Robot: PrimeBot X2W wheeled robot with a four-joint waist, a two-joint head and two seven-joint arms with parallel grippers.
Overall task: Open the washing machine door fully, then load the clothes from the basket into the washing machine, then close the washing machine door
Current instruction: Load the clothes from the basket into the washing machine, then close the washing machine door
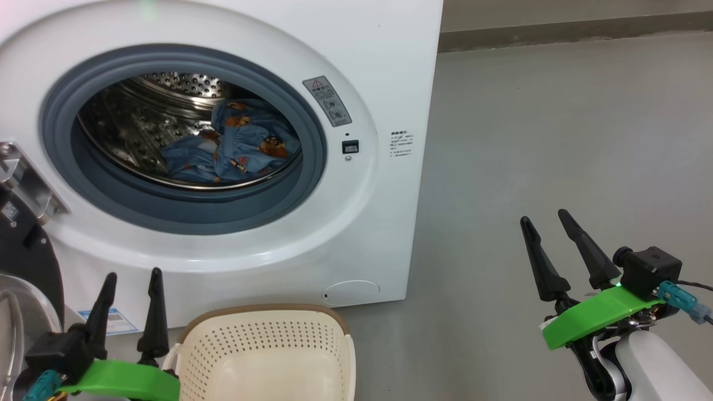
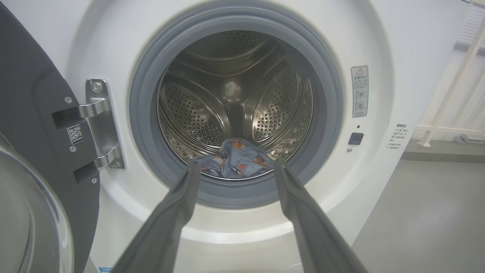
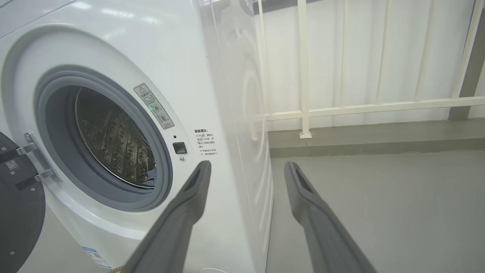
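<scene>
The clothes (image 1: pixel 234 145) lie inside the washer (image 1: pixel 384 67), its door (image 1: pixel 25 262) swung open at left. The basket (image 1: pixel 267 356) sits on the floor (image 1: pixel 557 139) before it. Left pincer (image 1: pixel 133 275) and right pincer (image 1: pixel 543 218) both gape wide, holding nothing.

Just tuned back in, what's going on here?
The white front-loading washing machine has its round black-rimmed glass door swung open on the left. Light blue cartoon-print clothes lie in the perforated steel drum; the cream perforated plastic basket shows nothing in its visible part. The left gripper and right gripper hang open, holding nothing. The door is not yet closed.
</scene>
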